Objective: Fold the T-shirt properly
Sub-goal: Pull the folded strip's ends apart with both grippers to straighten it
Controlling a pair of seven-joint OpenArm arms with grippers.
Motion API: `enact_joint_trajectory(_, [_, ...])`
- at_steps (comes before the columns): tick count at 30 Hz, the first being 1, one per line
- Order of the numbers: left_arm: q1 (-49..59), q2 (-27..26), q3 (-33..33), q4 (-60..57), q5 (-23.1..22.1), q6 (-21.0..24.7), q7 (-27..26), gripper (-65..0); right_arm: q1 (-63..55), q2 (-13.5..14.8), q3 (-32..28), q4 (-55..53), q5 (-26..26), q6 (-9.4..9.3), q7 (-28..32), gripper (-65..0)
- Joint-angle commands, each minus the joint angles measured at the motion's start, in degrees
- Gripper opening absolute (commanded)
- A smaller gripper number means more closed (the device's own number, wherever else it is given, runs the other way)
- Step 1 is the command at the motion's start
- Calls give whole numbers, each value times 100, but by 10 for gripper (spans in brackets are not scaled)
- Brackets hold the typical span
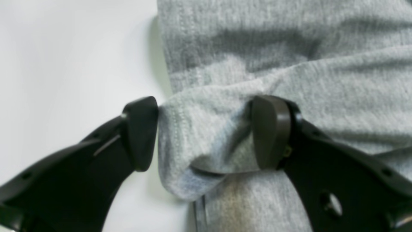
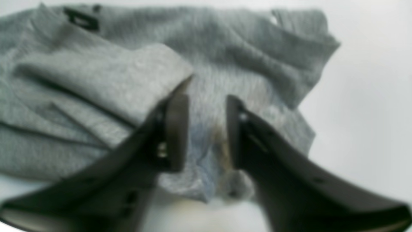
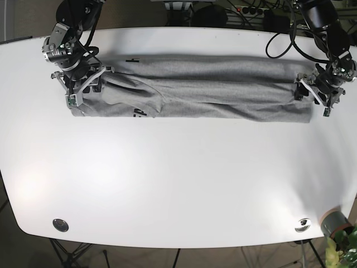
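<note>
Grey T-shirt (image 3: 195,92) stretched in a long folded band along the far edge of the white tabletop (image 3: 178,178), reaching nearly from one end to the other. Left gripper (image 1: 206,132) at one end of the band, jaws spread wide astride a raised fold of the cloth, one pad against the fold's edge, no firm pinch visible. Right gripper (image 2: 206,132) at the opposite end near the collar, jaws narrowly parted over bunched fabric; view blurred, grip not certain.
</note>
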Motion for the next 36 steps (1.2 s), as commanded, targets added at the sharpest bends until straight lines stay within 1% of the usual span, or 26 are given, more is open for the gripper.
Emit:
enact_joint_trajectory(1, [-73, -127, -26, 110, -40, -3, -64, -224, -25, 4, 0, 390, 95, 42, 137, -289])
enact_joint_trajectory(3, [-178, -118, -26, 242, -40, -3, -46, -224, -77, 4, -53, 513, 139, 51, 146, -244])
enact_joint_trajectory(4, [-205, -118, -26, 303, -40, -3, -37, -224, -95, 4, -88, 521, 235, 51, 146, -243])
enact_joint_trajectory(8, [-213, -92, -34, 646, -40, -3, -20, -224, -165, 57, -264, 530, 587, 51, 137, -263])
enact_joint_trajectory(10, [-205, -83, -34, 884, -40, -3, -20, -224, -174, 57, -299, 530, 622, 51, 128, -274])
enact_joint_trajectory(13, [-38, -57, -34, 1288, -40, -3, -20, -224, -253, 57, -545, 521, 596, 51, 146, -279])
enact_joint_trajectory(16, [138, 101, 9, 1543, -40, -3, -46, -224, -271, 276, -897, 495, 587, 33, 154, -279])
enact_joint_trajectory(17, [182, 145, 27, 1569, -31, -3, -46, -224, -271, 338, -1038, 451, 587, -20, 154, -279])
enact_joint_trajectory(18, [226, 181, 89, 1569, -13, -3, -46, -224, -271, 364, -1152, 398, 587, -28, 154, -279])
enact_joint_trajectory(19, [270, 198, 177, 1534, -5, -3, -55, -224, -271, 382, -1169, 354, 587, -72, 154, -279])
enact_joint_trajectory(23, [367, 207, 379, 1262, 4, -3, -64, -224, -271, 382, -1178, 205, 587, -274, 154, -279])
enact_joint_trajectory(25, [367, 225, 379, 1086, 4, -3, -64, -224, -271, 399, -1169, 99, 587, -327, 163, -279])
enact_joint_trajectory(31, [314, 189, 370, 505, -5, -3, -81, -224, -280, 435, -862, -384, 587, -327, 409, -279])
enact_joint_trajectory(33, [314, 163, 370, 426, -5, -3, -204, -224, -253, 435, -739, -586, 587, -327, 497, -279])
enact_joint_trajectory(36, [349, 40, 387, 295, 4, -3, -565, -224, -183, 479, -572, -938, 587, -310, 691, -279])
